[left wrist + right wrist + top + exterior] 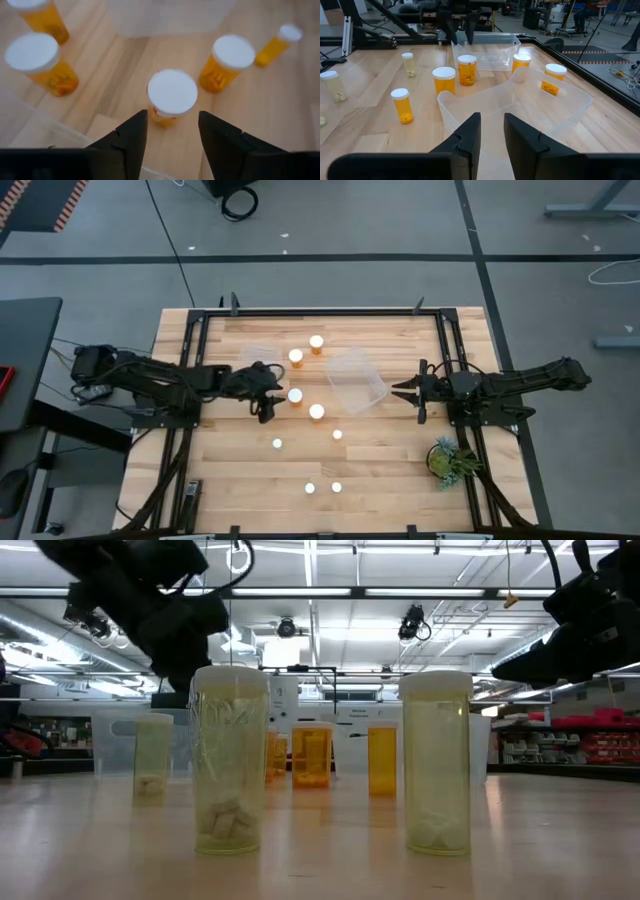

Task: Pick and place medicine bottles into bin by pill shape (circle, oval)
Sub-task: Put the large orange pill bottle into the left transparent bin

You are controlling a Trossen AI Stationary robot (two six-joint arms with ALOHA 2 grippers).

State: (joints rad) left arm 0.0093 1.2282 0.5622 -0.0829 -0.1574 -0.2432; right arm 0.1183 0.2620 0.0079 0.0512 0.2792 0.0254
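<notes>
Eight white-capped medicine bottles stand upright on the wooden table. Several are orange, such as two at the far middle (316, 342) (296, 357). Two pale ones (310, 488) (336, 487) stand near the front edge. My left gripper (268, 395) is open and tilted down just left of an orange bottle (295, 395). In the left wrist view this bottle (172, 95) stands just ahead of the gap between the fingers (172, 127), untouched. My right gripper (405, 390) is open and empty, beside the right clear bin (357, 378).
A second clear bin (250, 355) lies at the far left, behind my left gripper. A small green plant (450, 458) stands at the near right. Another orange bottle (316, 411) stands close to the one at my left gripper. Bare wood lies at the near left.
</notes>
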